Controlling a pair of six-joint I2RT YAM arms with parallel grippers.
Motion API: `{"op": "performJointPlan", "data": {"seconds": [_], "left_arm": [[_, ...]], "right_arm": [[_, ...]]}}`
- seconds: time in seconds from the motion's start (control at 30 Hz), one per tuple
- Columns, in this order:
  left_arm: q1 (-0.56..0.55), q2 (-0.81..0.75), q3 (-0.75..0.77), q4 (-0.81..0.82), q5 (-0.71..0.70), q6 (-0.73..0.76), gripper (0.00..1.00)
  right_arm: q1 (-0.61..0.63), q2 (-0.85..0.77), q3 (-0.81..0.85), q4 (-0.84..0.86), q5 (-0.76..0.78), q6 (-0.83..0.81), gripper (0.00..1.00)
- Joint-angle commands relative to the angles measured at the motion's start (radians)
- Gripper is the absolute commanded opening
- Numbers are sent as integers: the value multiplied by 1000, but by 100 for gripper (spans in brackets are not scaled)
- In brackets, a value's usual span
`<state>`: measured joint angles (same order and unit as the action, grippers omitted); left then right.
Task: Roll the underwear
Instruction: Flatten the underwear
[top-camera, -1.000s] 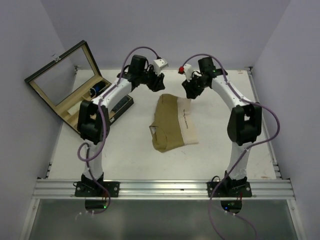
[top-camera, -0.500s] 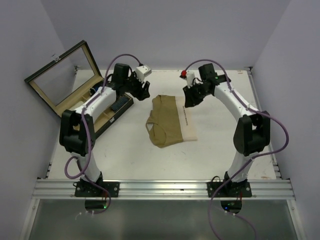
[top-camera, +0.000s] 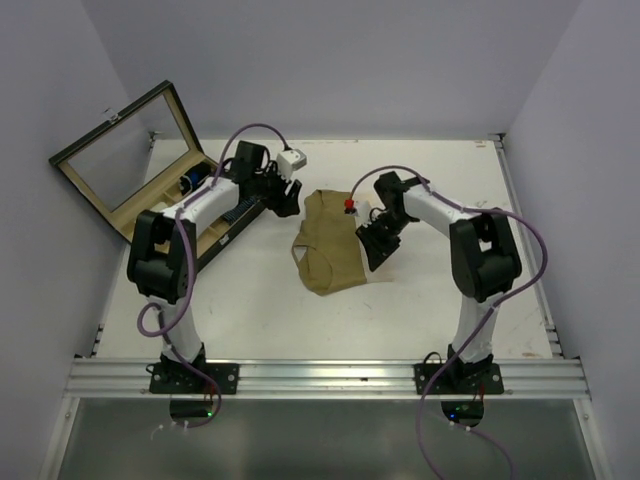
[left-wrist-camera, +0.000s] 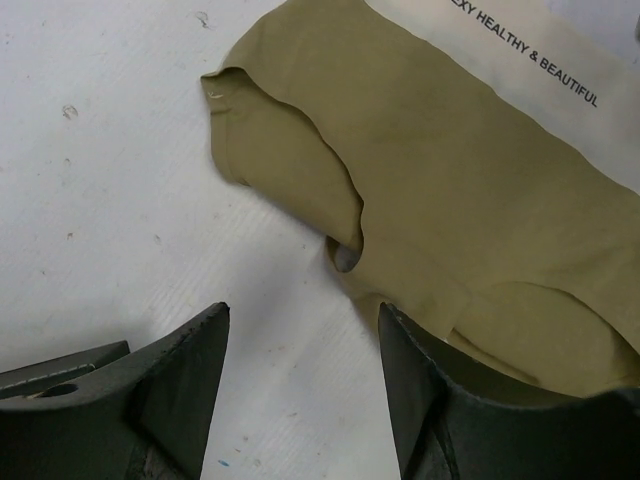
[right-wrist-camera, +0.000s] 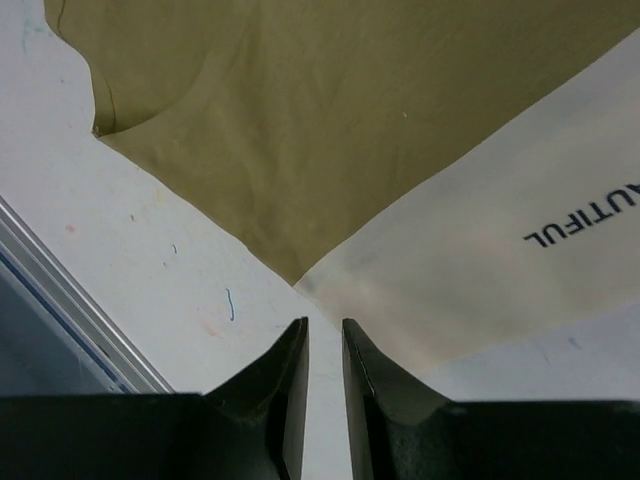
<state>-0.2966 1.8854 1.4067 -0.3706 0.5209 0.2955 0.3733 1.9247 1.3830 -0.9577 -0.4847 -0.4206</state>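
Observation:
The underwear (top-camera: 328, 250) is tan with a cream printed waistband (top-camera: 372, 232) and lies flat mid-table. My left gripper (top-camera: 287, 200) hovers at the garment's far left edge. In the left wrist view it (left-wrist-camera: 303, 312) stands open over bare table, with the underwear (left-wrist-camera: 470, 200) just beyond its right finger (left-wrist-camera: 430, 390). My right gripper (top-camera: 373, 250) sits low at the waistband's near right part. In the right wrist view it (right-wrist-camera: 325, 323) shows only a narrow gap with bare table between the tips, just short of the corner where the waistband (right-wrist-camera: 480, 260) meets the tan cloth (right-wrist-camera: 320, 110).
An open wooden box (top-camera: 215, 215) with a glass lid (top-camera: 120, 160) stands at the back left, close behind the left arm. A metal rail (top-camera: 320, 378) runs along the near edge. Purple walls close in the table on three sides.
Both arms came down from behind the garment. The left one swung to its left edge and opened wider. The right one moved nearer, to the waistband's right corner.

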Motion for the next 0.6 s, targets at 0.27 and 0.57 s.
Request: {"op": "performJointPlan", "data": {"seconds": [0.27, 0.57], "left_arm": [[2, 54, 103, -13, 30, -42, 65], [-48, 66, 90, 12, -25, -5, 59]], "right_arm": [[-16, 85, -64, -188, 363, -247, 6], [-163, -15, 134, -9, 480, -311, 13]]}}
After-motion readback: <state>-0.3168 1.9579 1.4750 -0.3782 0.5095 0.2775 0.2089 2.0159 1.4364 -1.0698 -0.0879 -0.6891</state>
